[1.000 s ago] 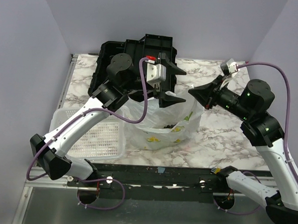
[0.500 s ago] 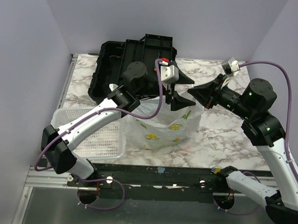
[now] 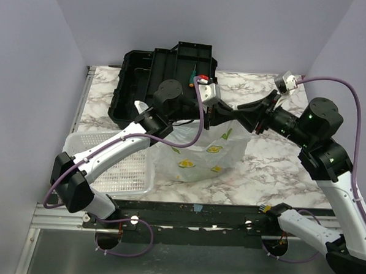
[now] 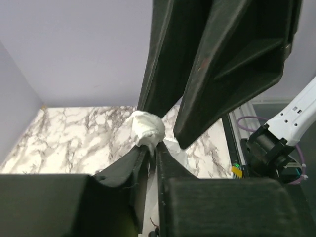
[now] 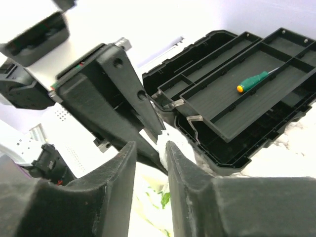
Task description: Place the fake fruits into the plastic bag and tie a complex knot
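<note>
White plastic of the bag [image 3: 197, 155] was pinched in your left gripper [image 4: 149, 148], likely for knotting, while your right gripper [image 5: 150, 144] stood narrow, hold unclear.

The left pincer [image 4: 148, 147] has closed onto the plastic bag [image 3: 197, 153] near its top.

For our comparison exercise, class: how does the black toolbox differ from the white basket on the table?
The toolbox is black and solid-walled; the basket is white and perforated. The toolbox stands at the table's far side with its lid open and a screwdriver in its tray; the basket sits at the near left edge. Both rest on the marble table.
</note>
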